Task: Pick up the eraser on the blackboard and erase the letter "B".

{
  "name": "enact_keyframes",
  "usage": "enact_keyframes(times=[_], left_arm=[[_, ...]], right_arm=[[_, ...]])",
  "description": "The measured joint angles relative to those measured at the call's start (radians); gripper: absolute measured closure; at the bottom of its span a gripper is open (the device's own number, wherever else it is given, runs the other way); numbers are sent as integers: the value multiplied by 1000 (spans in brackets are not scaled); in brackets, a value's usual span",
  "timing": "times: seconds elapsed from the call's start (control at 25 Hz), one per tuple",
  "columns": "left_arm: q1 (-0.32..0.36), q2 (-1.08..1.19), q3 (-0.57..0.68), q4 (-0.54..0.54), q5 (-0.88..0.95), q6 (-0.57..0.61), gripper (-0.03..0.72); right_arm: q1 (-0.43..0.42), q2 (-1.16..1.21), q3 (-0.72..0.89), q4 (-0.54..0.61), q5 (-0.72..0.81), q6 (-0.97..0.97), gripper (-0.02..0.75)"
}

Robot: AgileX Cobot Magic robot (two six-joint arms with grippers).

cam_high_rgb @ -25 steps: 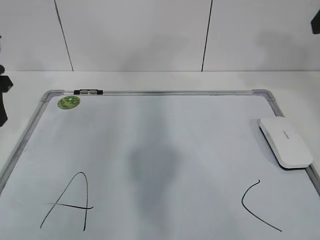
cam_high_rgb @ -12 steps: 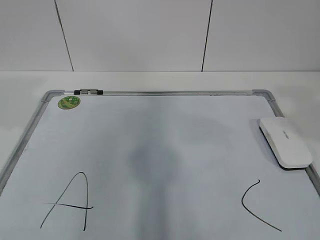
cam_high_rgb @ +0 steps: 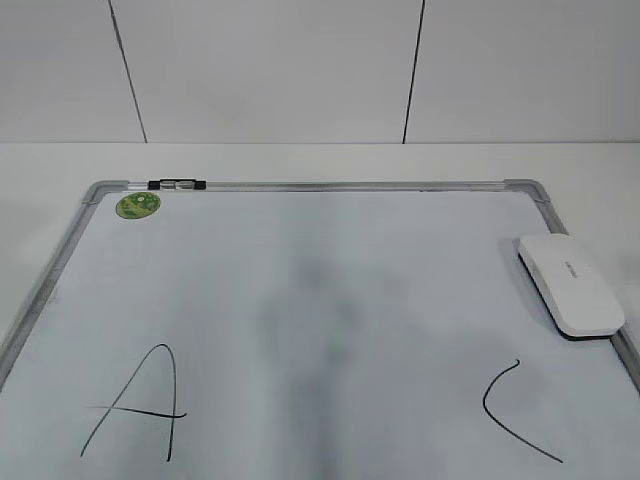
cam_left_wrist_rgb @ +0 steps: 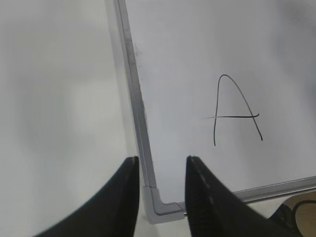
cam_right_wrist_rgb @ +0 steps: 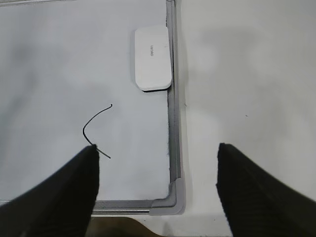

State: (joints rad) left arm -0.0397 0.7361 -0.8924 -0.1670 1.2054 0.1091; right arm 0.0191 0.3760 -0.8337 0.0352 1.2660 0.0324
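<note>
The blackboard (cam_high_rgb: 350, 186) is a white board with a grey frame, lying flat on the table. The eraser (cam_high_rgb: 570, 283) is a white oblong block lying on the board's right edge; it also shows in the right wrist view (cam_right_wrist_rgb: 153, 58). No letter "B" shows; a faint grey patch (cam_high_rgb: 310, 320) lies mid-board between a black "A" (cam_high_rgb: 135, 405) and "C" (cam_high_rgb: 515, 410). My left gripper (cam_left_wrist_rgb: 159, 160) is open and empty above the board's near left corner. My right gripper (cam_right_wrist_rgb: 156, 148) is wide open and empty above the near right corner. Neither gripper shows in the exterior view.
A small black-and-clear marker (cam_high_rgb: 176, 184) lies on the far frame rail. A round green sticker (cam_high_rgb: 138, 205) sits in the far left corner. White table (cam_right_wrist_rgb: 237, 74) surrounds the board, with a white panelled wall (cam_high_rgb: 270, 70) behind.
Dark arm parts at the left edge and top right corner of the exterior view one second ago have left the view. The eraser has not moved.
</note>
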Motion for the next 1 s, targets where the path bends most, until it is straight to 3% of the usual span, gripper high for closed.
enact_keyframes(times=[0.24, 0.44, 0.64, 1.0], left_arm=[[0, -231, 149, 0, -23, 20, 452], [0, -387, 258, 4, -21, 55, 452], [0, -522, 343, 16, -60, 80, 452], [0, -719, 363, 16, -82, 83, 453]], right_arm=[[0, -143, 125, -6, -1, -2, 166], [0, -265, 227, -27, -118, -32, 166], [0, -350, 304, -35, -138, -54, 166], [0, -394, 337, -35, -122, -58, 166]])
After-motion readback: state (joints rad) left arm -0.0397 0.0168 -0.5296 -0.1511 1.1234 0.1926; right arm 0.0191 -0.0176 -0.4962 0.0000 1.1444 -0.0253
